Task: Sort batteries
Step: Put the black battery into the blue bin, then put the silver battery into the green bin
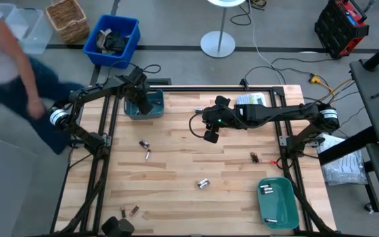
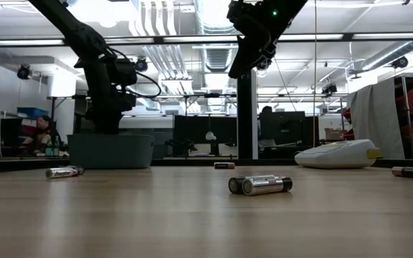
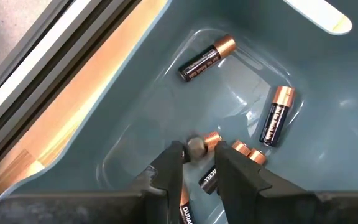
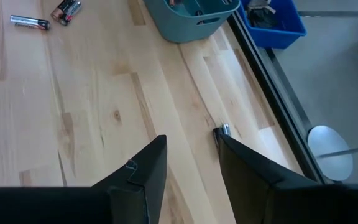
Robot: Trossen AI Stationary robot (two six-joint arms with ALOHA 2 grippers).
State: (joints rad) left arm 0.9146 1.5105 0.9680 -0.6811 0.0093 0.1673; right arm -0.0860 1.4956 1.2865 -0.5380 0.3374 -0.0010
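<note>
My left gripper [image 1: 141, 99] reaches down into the teal bin [image 1: 155, 109] at the table's far left. In the left wrist view its fingers [image 3: 201, 174] stand slightly apart over several dark copper-topped batteries [image 3: 277, 115] on the bin floor. My right gripper [image 1: 210, 135] hangs open, high over the table's middle [image 4: 191, 140], and holds nothing that I can make out. Loose batteries lie on the wood: three left of centre [image 1: 145, 149], a pair toward the near edge [image 1: 203, 184] [image 2: 260, 185], two dark ones on the right [image 1: 254, 157], and two at the near left [image 1: 129, 211]. My left gripper has a dark battery [image 3: 184, 214] lying along the inner side of one finger, pointing down into the bin. A gap shows between it and the other finger. I cannot tell whether the fingers touch it.
A teal tray [image 1: 288, 209] at the near right holds silvery batteries [image 1: 266, 190]. The grey-white label maker [image 1: 251, 100] [image 2: 335, 154] sits at the far edge. Beyond the table's far-left corner are a blue bin [image 1: 114, 39], a basket and a person [image 1: 5, 59].
</note>
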